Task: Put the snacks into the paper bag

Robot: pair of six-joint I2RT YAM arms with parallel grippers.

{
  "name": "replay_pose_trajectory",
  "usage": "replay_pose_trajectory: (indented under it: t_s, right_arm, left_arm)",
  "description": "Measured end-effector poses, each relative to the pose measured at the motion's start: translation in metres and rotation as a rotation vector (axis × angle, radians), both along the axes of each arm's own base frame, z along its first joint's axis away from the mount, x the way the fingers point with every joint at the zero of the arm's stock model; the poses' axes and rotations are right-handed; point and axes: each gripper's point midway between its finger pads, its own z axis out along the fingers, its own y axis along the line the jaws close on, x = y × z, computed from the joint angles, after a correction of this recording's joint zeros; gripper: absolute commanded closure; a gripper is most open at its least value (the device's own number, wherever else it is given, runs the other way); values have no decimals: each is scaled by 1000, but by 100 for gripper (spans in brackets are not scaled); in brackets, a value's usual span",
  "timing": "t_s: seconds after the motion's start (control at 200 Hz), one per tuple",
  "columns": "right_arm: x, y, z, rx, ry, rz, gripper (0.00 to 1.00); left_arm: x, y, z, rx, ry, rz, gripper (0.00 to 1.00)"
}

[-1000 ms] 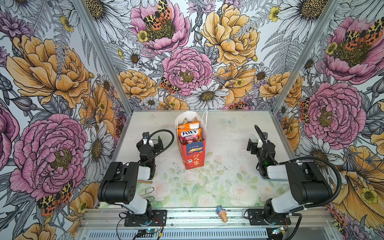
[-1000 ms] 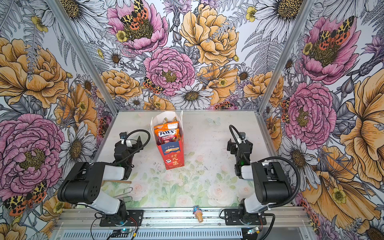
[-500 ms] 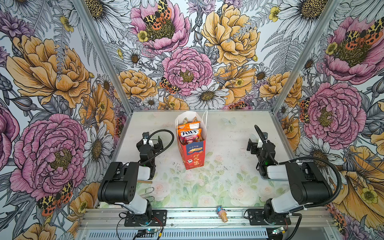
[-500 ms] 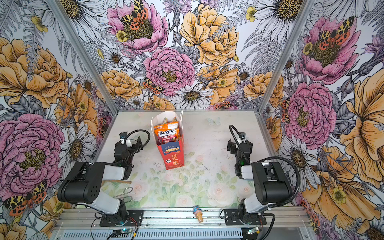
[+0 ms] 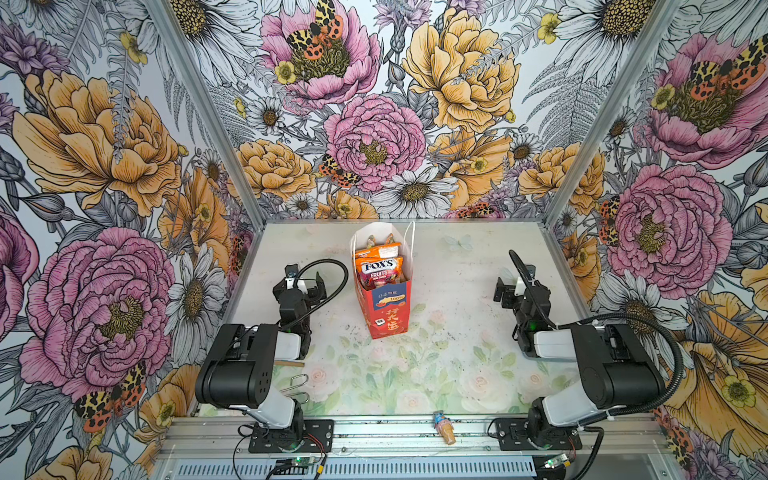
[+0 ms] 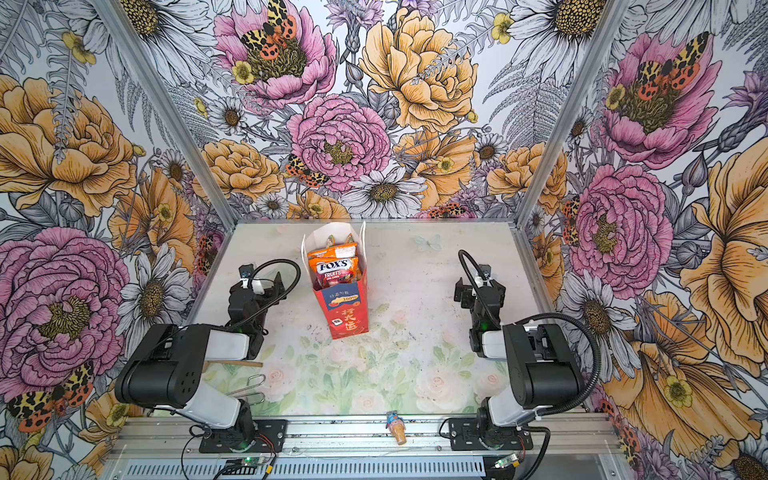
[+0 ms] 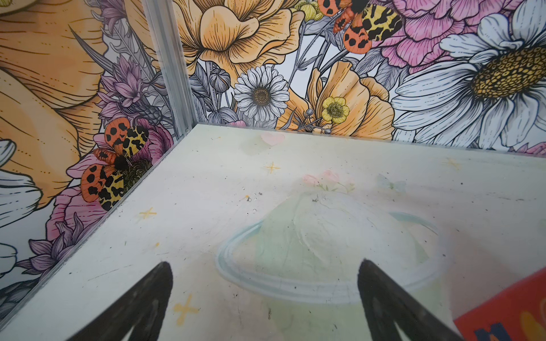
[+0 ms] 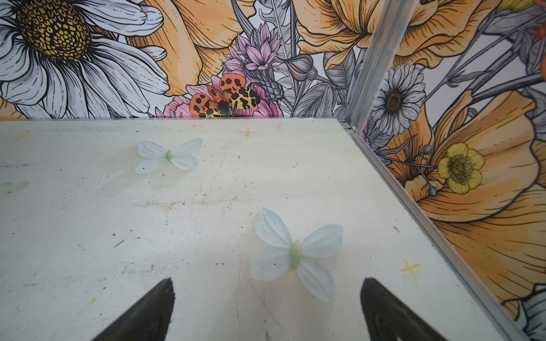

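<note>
1. L gripper [image 5: 302, 286]: jaws spread wide, nothing held. It sits left of the bag [image 5: 388, 307], near it but not touching.
2. L wrist view: both fingers [image 7: 141, 304] are splayed, w/ only bare table [image 7: 206, 192] between them. A red corner of the bag shows just past one finger.
3. R gripper [image 5: 517, 291]: jaws wide too, empty. It's right of the bag and well apart, farther off than L.
4. R wrist view: fingers apart over the table top, w/ a pale printed butterfly [image 8: 295, 254] just ahead of them.
5. Bag stands upright w/ its mouth open. Top part is white; bottom is red w/ a blue panel + gold chars. It looks the same in both top views.
6. Snacks [image 5: 378, 262] are inside the bag, tops poking above its near rim.
7. FOX'S pkt [image 5: 380, 270] is front-most in the bag, label facing cam. An orange-white pkt [image 5: 376, 252] is right behind it, touching. Two more pkt tips [image 5: 370, 240] show at the back of the bag, too hidden to ID.
8. Cone toy [image 5: 444, 428] lies on the front rail, in front of the bag and a bit right, well apart.
9. Wire clips [image 5: 296, 379] lie front-left of the bag, by the L arm base.
</note>
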Motion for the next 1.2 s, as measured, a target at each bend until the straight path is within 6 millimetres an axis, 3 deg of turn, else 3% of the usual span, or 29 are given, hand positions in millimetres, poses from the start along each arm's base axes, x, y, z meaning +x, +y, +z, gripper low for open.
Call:
replay_pose_trajectory:
  t_s: [1.201]
  right_arm:
    - [0, 0, 0, 0, 0, 0, 0]
  left_arm:
    - [-2, -2, 2, 24, -14, 2, 1]
